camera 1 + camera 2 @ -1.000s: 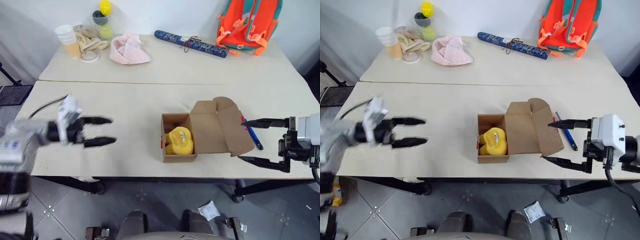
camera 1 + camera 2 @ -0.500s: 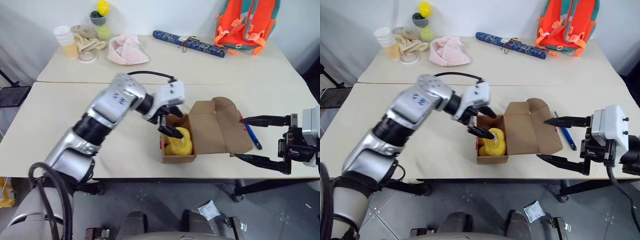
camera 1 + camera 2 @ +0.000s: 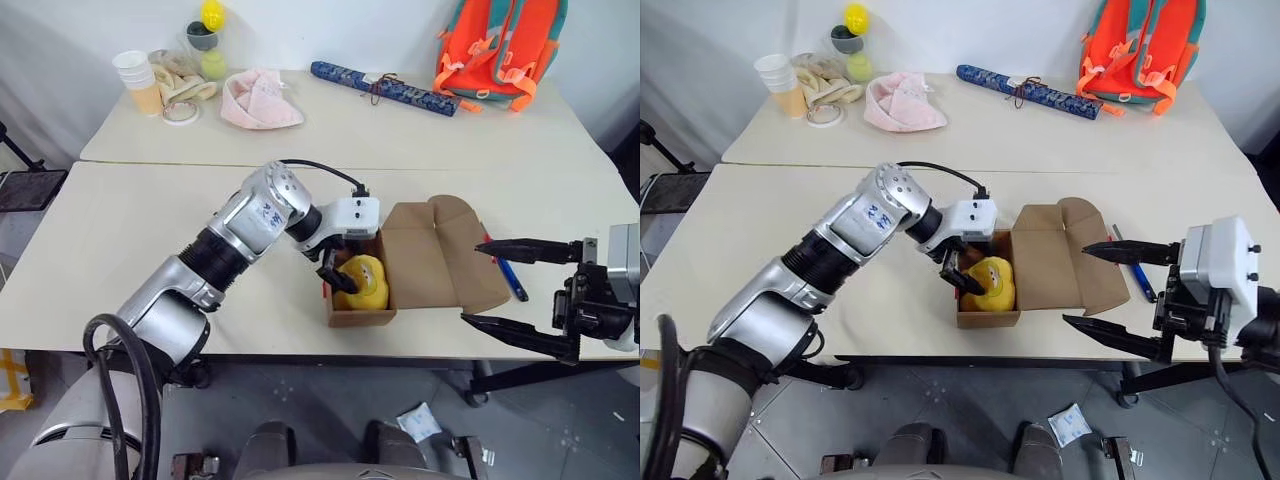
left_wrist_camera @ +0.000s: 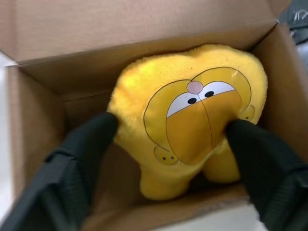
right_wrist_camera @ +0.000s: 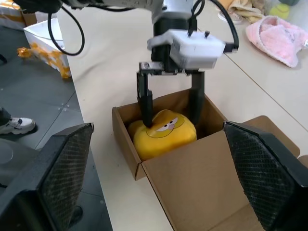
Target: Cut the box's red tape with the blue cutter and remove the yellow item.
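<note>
The brown box (image 3: 358, 318) stands open near the table's front edge, its flaps (image 3: 440, 250) spread to the right. The yellow item (image 3: 365, 285), a plush with a cartoon face (image 4: 192, 125), lies inside. My left gripper (image 3: 343, 268) reaches down into the box, and its two black fingers (image 4: 91, 144) stand open on opposite sides of the plush (image 5: 163, 132). A sliver of red tape (image 3: 325, 291) shows on the box's left wall. The blue cutter (image 3: 508, 278) lies on the table just right of the flaps. My right gripper (image 3: 471, 284) hovers open beside the flaps, holding nothing.
At the back of the far table are an orange backpack (image 3: 500, 45), a long blue patterned roll (image 3: 385, 88), a pink cloth (image 3: 262, 100), stacked cups (image 3: 138, 80) and stacked balls (image 3: 207, 40). The box sits close to the table's front edge.
My left arm swung in from the left side of the table into the box, and its fingers are still wide open around the yellow plush. The right gripper stayed wide open and barely moved.
</note>
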Controlling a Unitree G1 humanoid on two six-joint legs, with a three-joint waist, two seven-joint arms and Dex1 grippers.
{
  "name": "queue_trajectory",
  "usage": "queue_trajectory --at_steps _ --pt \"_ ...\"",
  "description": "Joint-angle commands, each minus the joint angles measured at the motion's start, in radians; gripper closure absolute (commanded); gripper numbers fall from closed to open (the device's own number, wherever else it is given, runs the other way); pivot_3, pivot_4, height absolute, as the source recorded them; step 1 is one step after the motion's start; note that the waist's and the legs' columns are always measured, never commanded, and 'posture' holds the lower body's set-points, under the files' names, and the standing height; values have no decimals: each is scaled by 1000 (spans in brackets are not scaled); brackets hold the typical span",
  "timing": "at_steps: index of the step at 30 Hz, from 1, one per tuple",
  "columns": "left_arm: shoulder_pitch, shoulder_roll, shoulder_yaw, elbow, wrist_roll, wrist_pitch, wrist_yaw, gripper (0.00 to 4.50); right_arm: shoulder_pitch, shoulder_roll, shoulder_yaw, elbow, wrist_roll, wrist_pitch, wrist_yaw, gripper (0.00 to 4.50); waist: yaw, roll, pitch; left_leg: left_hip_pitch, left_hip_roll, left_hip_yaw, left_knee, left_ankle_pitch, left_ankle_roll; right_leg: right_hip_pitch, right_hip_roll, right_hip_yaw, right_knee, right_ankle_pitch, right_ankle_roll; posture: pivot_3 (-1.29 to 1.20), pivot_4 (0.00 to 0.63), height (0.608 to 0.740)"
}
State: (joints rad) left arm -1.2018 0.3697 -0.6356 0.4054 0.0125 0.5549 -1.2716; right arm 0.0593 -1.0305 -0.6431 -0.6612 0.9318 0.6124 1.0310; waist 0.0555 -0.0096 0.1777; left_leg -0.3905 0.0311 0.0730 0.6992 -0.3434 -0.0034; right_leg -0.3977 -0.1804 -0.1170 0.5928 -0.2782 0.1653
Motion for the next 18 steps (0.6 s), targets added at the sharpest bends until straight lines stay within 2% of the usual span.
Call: queue_trajectory --at_steps 1,8,11,14,18 --pt "-17 -30 15 16 25 -28 1 1560 -6 9 -13 -21 10 -12 -12 0 0 0 0 0 0 0 0 0 0 0 0 0 0 0 0 0 150 740" --pt "-7 -59 63 40 21 -61 8 3678 -7 17 5 -17 -4 -25 -17 0 -1 0 0 0 0 0 0 0 0 0 0 0 0 0 0 0 150 740" --pt "-12 -120 179 86 -55 -75 54 4467 5 28 9 -12 -26 -40 -10 0 1 0 0 0 0 0 0 0 0 0 0 0 0 0 0 0 150 740" --pt "-20 -195 338 146 -169 -54 95 4486 18 43 16 -9 -50 -59 -8 0 1 0 0 -1 0 -1 1 0 1 0 0 -1 0 0 0 0 150 740" --pt "-2 -267 499 186 -280 -162 125 4486 21 63 27 4 -79 -87 -8 0 -3 0 0 0 0 -1 0 0 1 0 0 -1 0 0 0 0 150 740"
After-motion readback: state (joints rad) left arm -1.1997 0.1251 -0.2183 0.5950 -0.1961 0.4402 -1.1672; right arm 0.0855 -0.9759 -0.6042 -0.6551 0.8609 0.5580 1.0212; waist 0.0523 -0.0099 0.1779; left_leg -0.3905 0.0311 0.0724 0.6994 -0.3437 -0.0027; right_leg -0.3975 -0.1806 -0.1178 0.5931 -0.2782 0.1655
